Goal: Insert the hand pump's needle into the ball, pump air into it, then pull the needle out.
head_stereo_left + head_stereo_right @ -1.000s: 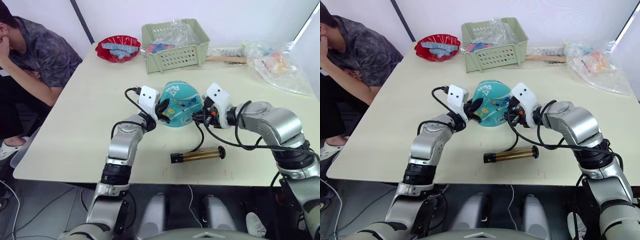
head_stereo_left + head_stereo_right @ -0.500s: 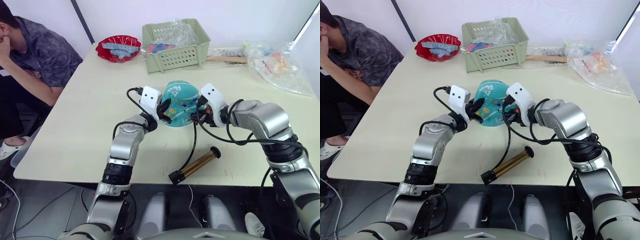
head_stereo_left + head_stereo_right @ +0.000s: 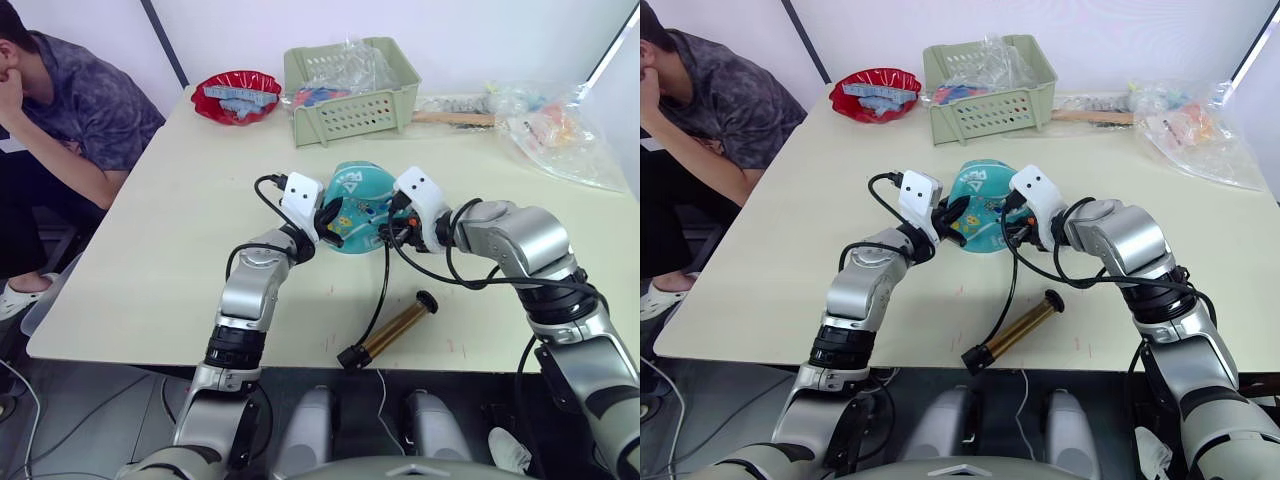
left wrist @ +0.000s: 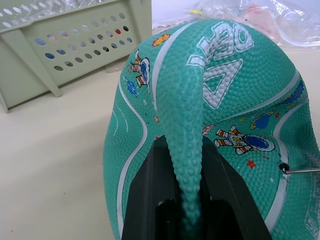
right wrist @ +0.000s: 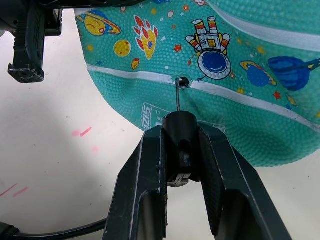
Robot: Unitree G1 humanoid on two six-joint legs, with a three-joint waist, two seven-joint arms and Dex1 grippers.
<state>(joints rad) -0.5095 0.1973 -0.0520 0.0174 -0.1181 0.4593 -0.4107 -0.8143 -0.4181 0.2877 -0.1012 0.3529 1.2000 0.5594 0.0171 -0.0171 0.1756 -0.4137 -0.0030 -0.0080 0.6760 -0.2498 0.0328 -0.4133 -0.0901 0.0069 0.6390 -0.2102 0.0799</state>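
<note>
The teal ball (image 3: 358, 200) sits mid-table, partly deflated, with cartoon prints and white seams. My left gripper (image 3: 327, 222) is shut on a pinched fold of the ball's rubber (image 4: 182, 125) on its left side. My right gripper (image 5: 180, 131) is at the ball's right side, shut on the needle's black fitting. The thin needle (image 5: 177, 97) points straight at the valve hole (image 5: 181, 82) on a white seam, with its tip at the hole. How deep it goes I cannot tell. The brass hand pump (image 3: 392, 328) lies diagonally near the table's front edge, its black hose (image 3: 384, 275) running up to my right gripper.
At the back of the table stand a green slotted basket (image 3: 350, 92), a red bowl (image 3: 236, 96) and clear plastic bags (image 3: 555, 125). A person (image 3: 70, 110) sits at the table's left side. The pump's lower end lies at the table's front edge (image 3: 300, 362).
My right gripper has moved left toward the ball, bringing the needle to the valve hole. The pump has swung from lying crosswise to lying diagonally, dragged by the hose.
</note>
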